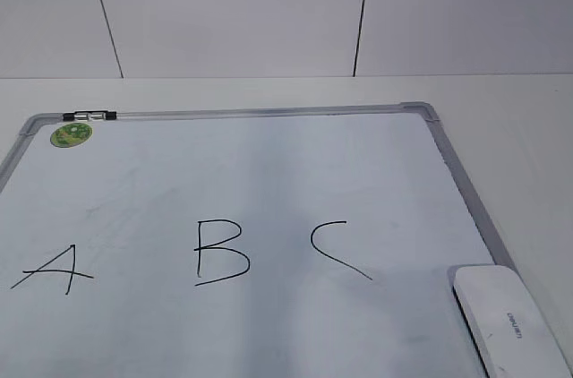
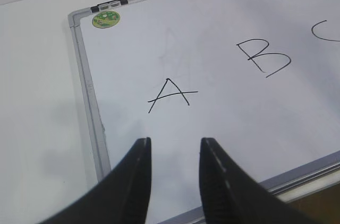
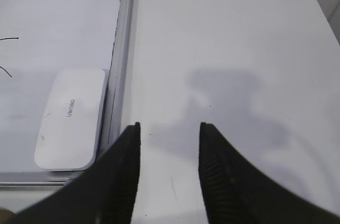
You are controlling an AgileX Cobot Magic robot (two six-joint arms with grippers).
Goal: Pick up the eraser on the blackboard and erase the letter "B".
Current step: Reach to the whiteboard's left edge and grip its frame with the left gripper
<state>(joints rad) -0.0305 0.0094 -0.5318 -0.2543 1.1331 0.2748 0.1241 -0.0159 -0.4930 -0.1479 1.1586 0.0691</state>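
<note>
Ext view, eraser (image 1: 508, 322) lengthwise along blackboard (image 1: 269, 190) rt frame

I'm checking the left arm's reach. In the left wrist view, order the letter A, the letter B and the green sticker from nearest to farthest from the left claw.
From the left claw:
1. Letter A, just ahead of the tips.
2. Letter B, ahead and to the right.
3. Green sticker, at the board's far left corner.

Only the grippers show. The left gripper (image 2: 175, 152) has two black, matte fingers (image 2: 133, 181), broad at the base and curving to narrow rounded tips. The right gripper (image 3: 170, 136) looks the same, and fine ribbing lines its fingers' (image 3: 226, 181) inner faces (clearest on one).
</note>
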